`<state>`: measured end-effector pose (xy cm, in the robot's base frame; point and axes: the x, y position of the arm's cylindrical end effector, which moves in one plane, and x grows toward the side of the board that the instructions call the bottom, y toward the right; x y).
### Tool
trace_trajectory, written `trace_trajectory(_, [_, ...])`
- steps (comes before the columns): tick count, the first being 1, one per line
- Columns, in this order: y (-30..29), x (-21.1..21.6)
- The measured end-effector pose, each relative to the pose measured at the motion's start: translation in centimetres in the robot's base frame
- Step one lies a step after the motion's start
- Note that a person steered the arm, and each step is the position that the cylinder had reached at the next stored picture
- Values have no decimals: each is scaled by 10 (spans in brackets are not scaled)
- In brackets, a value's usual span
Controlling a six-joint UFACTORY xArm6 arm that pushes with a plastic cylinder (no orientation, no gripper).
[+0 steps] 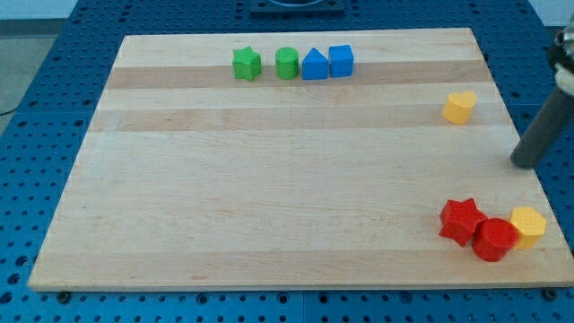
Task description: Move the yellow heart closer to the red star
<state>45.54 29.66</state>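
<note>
- The yellow heart [459,106] lies at the far right of the board [269,206], well apart from the red star [461,221], which sits at the near right.
- The star is touched on its right by a red cylinder [494,240], with a second yellow block [528,225] just beside that; its shape cannot be made out.
- My tip [523,163] is placed at the right edge, between heart and star in depth and to the right of both. It is a bare rod, so nothing is gripped or pinched; no block is touched.
- For a good push, the tip would best be brought round to the far side of the heart, then drawn near-ward through the heart's middle so it slides straight.
- The heart should be passed wide on the way round, or it may be knocked left.
- The push is best ended short of the star, so the red cluster is not scattered.
- Green and blue blocks [293,63] in the far row lie clear of this work.
</note>
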Motion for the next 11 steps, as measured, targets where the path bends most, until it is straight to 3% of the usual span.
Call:
trace_trajectory(2, [-12, -110])
trace_trajectory(3, [-57, -113])
trace_trajectory(7, [-62, -22])
trace_trajectory(9, [-84, -39])
trace_trajectory(11, [-101, -18])
